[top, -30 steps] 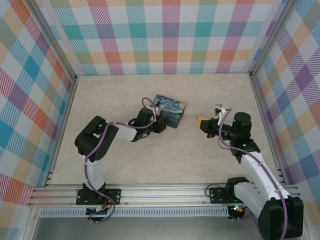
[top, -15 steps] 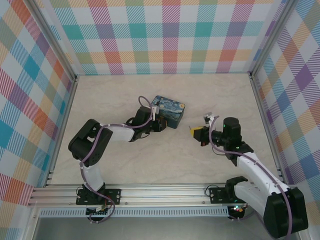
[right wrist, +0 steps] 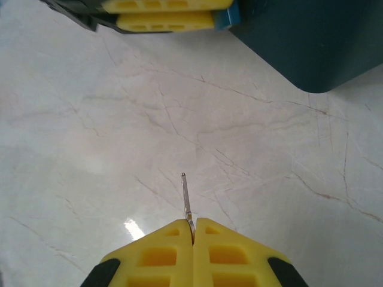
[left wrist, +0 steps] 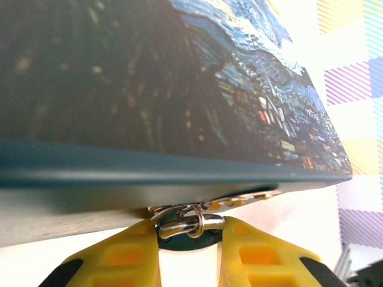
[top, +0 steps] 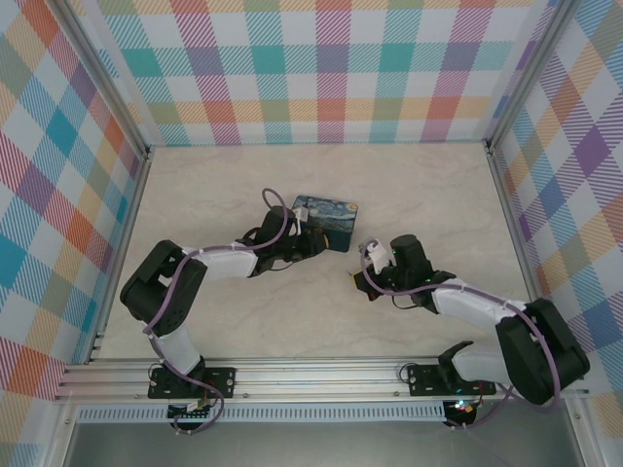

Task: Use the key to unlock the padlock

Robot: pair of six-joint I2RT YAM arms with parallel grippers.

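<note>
Key (right wrist: 186, 200) pinched between closed fingers of right gripper (right wrist: 192, 224), thin blade sticking out forward, tip above bare table (right wrist: 108, 131), touching nothing. That part looks done: key is picked up and held. From the top view this gripper sits low, near side of the tin, aimed roughly at the other arm's fingers.

Next out: left gripper (left wrist: 190, 232) at near-left edge of tin (left wrist: 179, 89). Yellow fingers stand either side of padlock (left wrist: 182, 224), silver shackle loop and dark body filling the gap between them, fingers look to touch both sides. Calling it a grip on the padlock, firmness not clear. Padlock is right under the tin's lower edge; seems hooked to a small brass fitting there, can't confirm.

Left to do, by my read: line key up with keyhole, insert, turn, shackle open. Keyhole not visible in any view. Key and padlock well apart, so insertion not started. Shackle looks closed.

Versus a second ago: right arm has swung in from the right side of the tin, moved left and nearer the bases, now stretched low and closer to the left gripper. Left arm's elbow has shifted left, its gripper has stayed at the same tin edge. Tin about where it was.
</note>
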